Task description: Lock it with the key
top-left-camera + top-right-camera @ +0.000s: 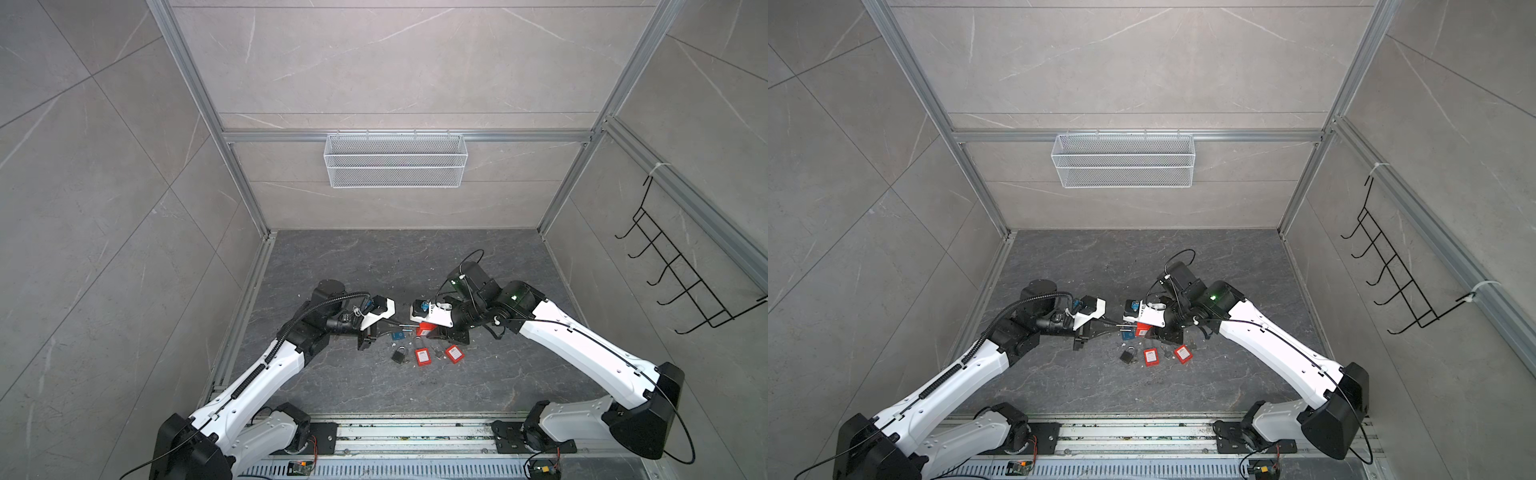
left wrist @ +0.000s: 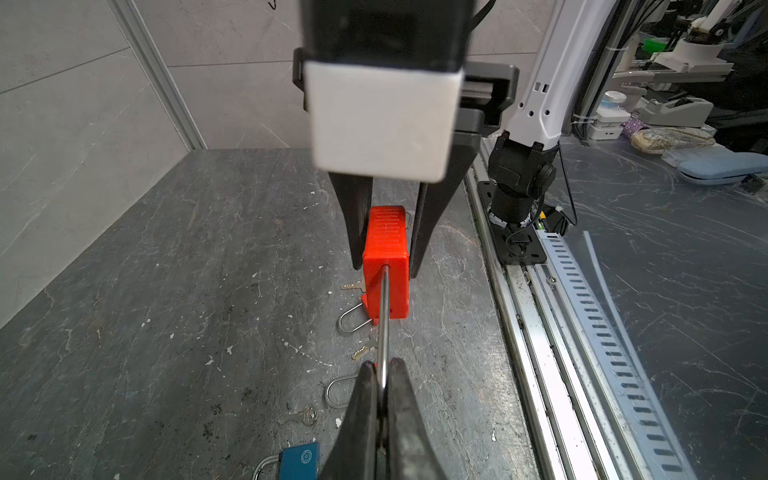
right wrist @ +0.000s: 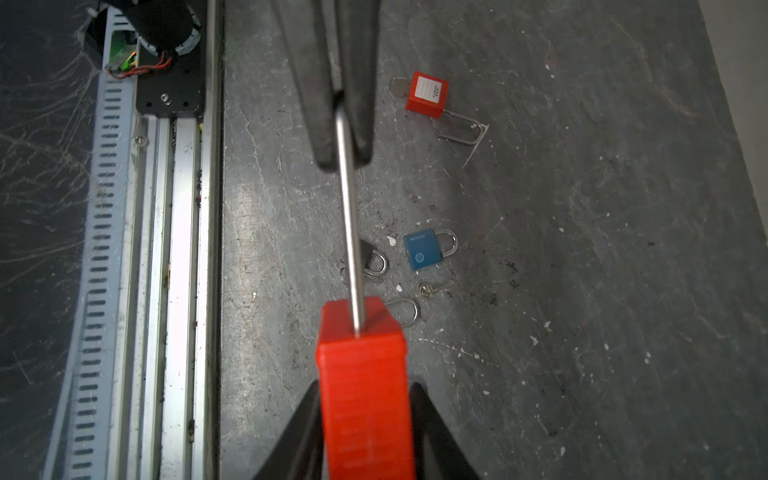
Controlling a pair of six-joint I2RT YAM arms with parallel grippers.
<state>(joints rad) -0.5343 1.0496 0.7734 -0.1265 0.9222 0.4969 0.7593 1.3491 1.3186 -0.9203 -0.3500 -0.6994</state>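
A red padlock [image 2: 386, 257] [image 3: 361, 374] hangs above the floor between both arms, seen in both top views [image 1: 424, 329] [image 1: 1143, 329]. My right gripper [image 3: 365, 386] is shut on its ribbed body, one finger against each side. The long steel shackle [image 2: 383, 324] [image 3: 351, 216] sticks out toward my left gripper [image 2: 383, 370], which is shut on the shackle's end. Small keys [image 2: 363, 352] [image 3: 428, 289] lie loose on the floor below; neither gripper holds one.
On the dark floor lie two more red padlocks [image 1: 422, 357] [image 1: 454, 354], a black padlock [image 1: 399, 355] and a blue padlock [image 3: 423, 250]. A wire basket [image 1: 395, 160] hangs on the back wall, a hook rack [image 1: 681, 266] on the right wall. The arms' base rail [image 1: 415, 432] runs along the front.
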